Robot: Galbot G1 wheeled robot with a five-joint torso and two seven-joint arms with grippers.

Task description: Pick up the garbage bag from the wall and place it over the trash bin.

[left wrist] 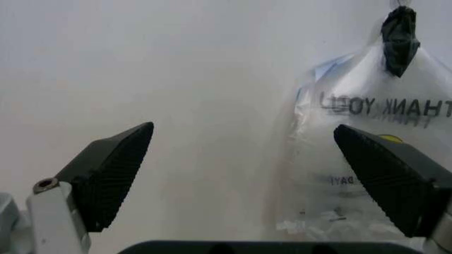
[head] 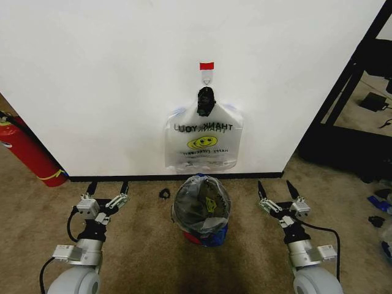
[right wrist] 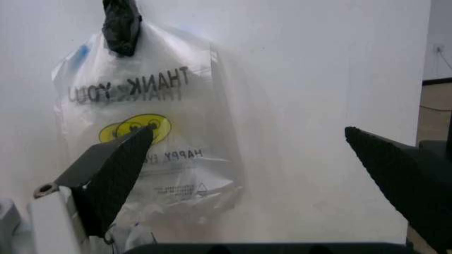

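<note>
The wall point(head: 110, 79) is plain white and fills the upper part of the head view, ending in a black baseboard point(head: 122, 178) where it meets the beige carpet point(head: 141, 245). To the right of the wall stands a dark shelf frame point(head: 343, 116).

A red fire extinguisher point(head: 27, 152) leans at the foot of the wall, far to the robot's left.

The bin point(head: 201, 211) stands on the carpet just in front of the baseboard, midway between the two arms. It is round and dark, a clear printed bag already covers its top, and red and blue show at its base.

The bags point(head: 203, 142) hang flat on the wall right above the bin, bunched at the top by a black clip point(head: 206, 101). They are clear plastic printed "THANK YOU" with a yellow smiley face; the print reads mirrored. The clip hangs from a small hook point(head: 207, 77) under a strip of red tape point(head: 206, 65).

The left tool point(head: 108, 188) is high over the carpet, left of the bin, its jaws spread wide and holding nothing. The right tool point(head: 277, 189) is high on the bin's right, likewise spread and empty. Both point toward the wall, well apart from the bags.

A small black object point(head: 164, 193) lies on the carpet just left of the bin.
</note>
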